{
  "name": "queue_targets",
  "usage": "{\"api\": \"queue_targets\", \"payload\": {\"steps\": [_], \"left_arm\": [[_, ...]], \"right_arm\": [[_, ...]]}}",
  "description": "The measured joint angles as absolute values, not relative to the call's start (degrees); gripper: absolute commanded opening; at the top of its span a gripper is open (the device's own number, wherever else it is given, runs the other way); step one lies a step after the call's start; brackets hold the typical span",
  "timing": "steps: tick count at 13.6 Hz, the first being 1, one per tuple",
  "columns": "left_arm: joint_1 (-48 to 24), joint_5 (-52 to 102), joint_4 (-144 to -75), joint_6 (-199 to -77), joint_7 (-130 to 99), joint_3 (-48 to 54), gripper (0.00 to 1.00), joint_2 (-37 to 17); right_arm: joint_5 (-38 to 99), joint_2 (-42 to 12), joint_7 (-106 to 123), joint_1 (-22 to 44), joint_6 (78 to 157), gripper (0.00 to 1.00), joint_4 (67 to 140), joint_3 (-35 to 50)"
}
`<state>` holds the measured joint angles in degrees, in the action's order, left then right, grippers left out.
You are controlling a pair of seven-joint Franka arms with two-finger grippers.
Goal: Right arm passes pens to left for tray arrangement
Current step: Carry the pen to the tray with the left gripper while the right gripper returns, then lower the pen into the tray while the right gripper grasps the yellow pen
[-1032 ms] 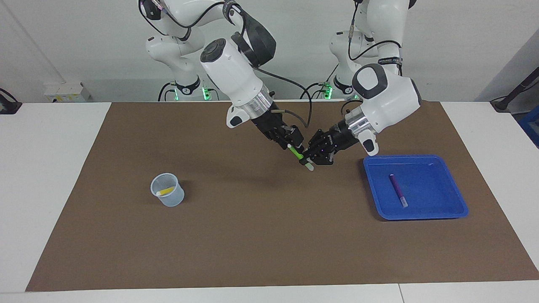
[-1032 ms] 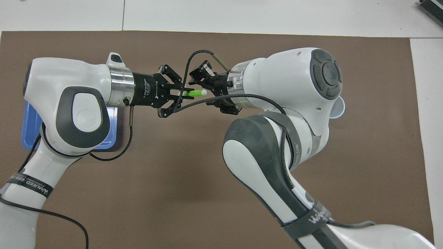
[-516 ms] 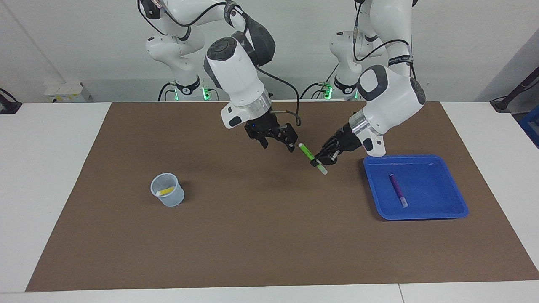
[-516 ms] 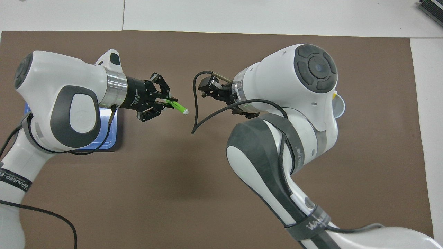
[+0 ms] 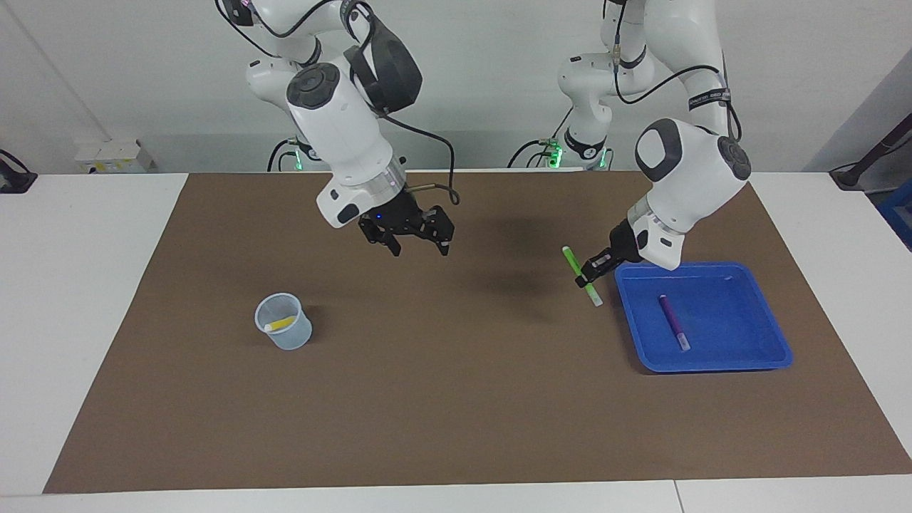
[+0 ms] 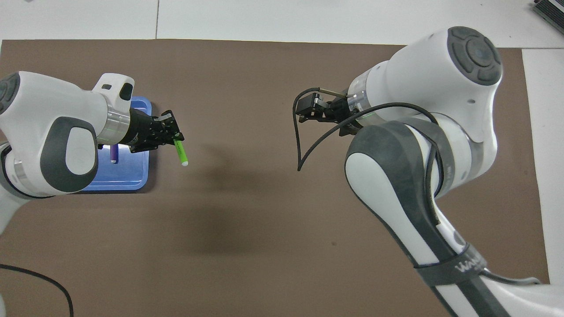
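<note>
Now the left gripper [image 5: 591,269] is clamped on the green pen [image 5: 581,276], holding it in the air over the brown mat [image 5: 456,399], just beside the tray's rim toward the right arm's end of the table. The pen hangs tilted, its pale tip pointing down. The purple pen [image 5: 673,322] already lies inside the blue tray [image 5: 748,360], roughly in the middle. The yellow pen [image 5: 279,324] sits in the translucent cup [image 5: 284,321] at the right arm's end. The right gripper [image 5: 407,231] hovers empty over the mat with its fingers apart.

The step in hand looks like placing the green pen. Done well, the left arm would carry it fully over the rim, lower it until it lies nearly flat, line it up alongside the purple pen without touching it, and only then release, so it does not roll or bounce.
</note>
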<state>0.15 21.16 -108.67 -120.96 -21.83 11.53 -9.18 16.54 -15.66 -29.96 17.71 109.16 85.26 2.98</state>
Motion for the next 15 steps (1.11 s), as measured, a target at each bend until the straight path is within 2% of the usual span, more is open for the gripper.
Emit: {"api": "queue_targets", "payload": {"steps": [4,9,13,15], "left_arm": [[4.3,15.3,-109.2,-122.3,-7.8,11.4,0.0,-9.3],[9.6,9.0,-109.2,-123.2,-4.4,11.3,0.0,-11.1],[14.8,4.0,-107.1,-125.4,2.4,11.2,0.0,-16.5],[16.6,3.7,-105.6,-125.8,3.9,11.2,0.0,-18.9]], "right_arm": [[16.5,-14.9,-24.6,13.5,107.6,1.0,85.3,2.8],[16.5,-14.6,-17.6,7.7,107.4,1.0,86.3,2.6],[16.5,-14.1,-13.9,3.2,107.4,1.0,88.7,2.5],[16.5,-12.5,-15.2,1.9,107.6,1.0,92.3,2.4]]}}
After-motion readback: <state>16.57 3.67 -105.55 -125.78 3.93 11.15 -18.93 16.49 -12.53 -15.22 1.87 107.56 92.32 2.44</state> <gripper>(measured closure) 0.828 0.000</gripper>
